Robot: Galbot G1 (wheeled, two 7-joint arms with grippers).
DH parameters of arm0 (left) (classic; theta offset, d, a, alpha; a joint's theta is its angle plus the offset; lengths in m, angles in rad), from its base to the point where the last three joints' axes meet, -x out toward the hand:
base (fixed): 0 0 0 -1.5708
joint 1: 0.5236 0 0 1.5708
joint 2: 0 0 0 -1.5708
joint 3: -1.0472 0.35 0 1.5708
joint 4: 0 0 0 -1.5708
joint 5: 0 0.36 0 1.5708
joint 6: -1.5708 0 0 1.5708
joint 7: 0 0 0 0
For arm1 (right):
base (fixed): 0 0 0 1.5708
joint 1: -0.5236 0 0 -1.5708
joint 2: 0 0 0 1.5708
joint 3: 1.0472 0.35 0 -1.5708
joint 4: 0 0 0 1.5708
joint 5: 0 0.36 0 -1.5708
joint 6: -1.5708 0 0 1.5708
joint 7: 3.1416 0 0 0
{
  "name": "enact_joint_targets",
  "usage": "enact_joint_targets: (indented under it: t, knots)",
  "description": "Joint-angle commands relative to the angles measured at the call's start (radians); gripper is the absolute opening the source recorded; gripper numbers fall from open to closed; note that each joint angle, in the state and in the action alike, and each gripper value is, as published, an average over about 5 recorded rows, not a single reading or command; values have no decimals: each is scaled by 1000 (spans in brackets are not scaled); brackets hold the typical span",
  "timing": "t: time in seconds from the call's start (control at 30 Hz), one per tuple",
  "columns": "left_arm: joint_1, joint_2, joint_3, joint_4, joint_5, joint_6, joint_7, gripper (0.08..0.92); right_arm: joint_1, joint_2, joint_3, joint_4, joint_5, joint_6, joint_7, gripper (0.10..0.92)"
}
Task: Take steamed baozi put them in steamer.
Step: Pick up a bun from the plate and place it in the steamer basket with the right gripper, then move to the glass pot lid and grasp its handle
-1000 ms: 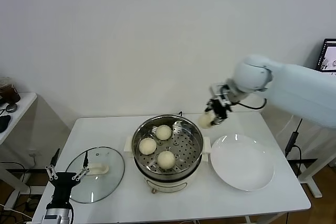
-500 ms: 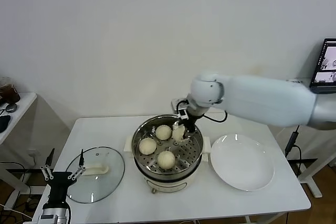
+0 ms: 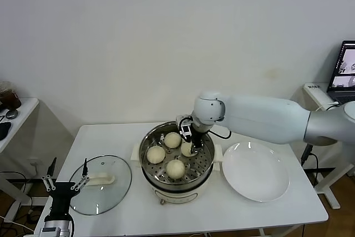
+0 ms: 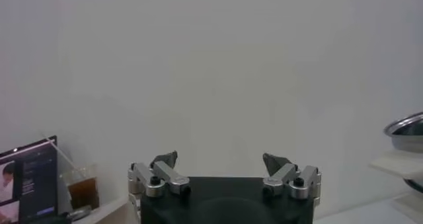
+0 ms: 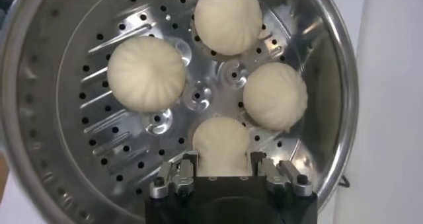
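Observation:
The steamer [image 3: 143, 156], a shiny steel pot with a perforated tray [image 5: 92, 146], stands mid-table. Three steamed baozi lie loose on the tray [image 3: 172, 140] [image 3: 156, 154] [image 3: 175, 168], also seen from the right wrist [image 5: 229, 17] [image 5: 146, 73] [image 5: 275, 95]. A fourth baozi [image 5: 221, 143] rests on the tray at the pot's right side. My right gripper [image 5: 221, 158] [image 3: 190, 146] reaches down into the pot, starting to open around that bun, a finger against each flank. My left gripper [image 3: 66, 180] [image 4: 221, 159] hangs open and empty at the table's front left corner.
A bare white plate [image 3: 255, 170] lies right of the steamer. The glass lid [image 3: 102, 184] with its white handle lies flat to the left, close to my left gripper. A laptop [image 3: 346, 67] stands far right, and a side table [image 3: 11, 115] far left.
My right arm carried the baozi from above the plate side leftward and down into the steamer, setting it on the tray. The left arm barely moved.

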Motion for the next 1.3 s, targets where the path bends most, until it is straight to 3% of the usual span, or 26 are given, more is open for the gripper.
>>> enact_joint_targets:
  t: [0.03, 0.33, 0.47, 0.63, 0.77, 0.97, 1.3]
  knots:
    - [1, 0, 2, -2, 1, 1, 1, 823, -16, -14, 26, 15, 15, -21, 18, 562]
    - [0, -2, 6, -8, 2, 2, 1, 823, 32, -209, 131, 225, 109, -60, 101, 800]
    - [1, -4, 7, -10, 0, 1, 2, 823, -83, -359, 264, 344, 191, -65, 316, 821]
    - [7, -9, 6, -12, 0, 0, 1, 823, -531, -562, 653, 486, 265, 55, 690, 823]
    - [13, -11, 6, -11, 2, -1, 0, 823, -1086, -626, 1115, 553, 207, 257, 821, 823]
    - [13, -19, 15, -13, 6, -2, -1, 823, -1706, -464, 1636, 530, -69, 611, 814, 823]
    - [9, -31, 33, 2, 95, -19, -16, 823, -1910, 136, 2017, 474, -394, 1020, 690, 823]
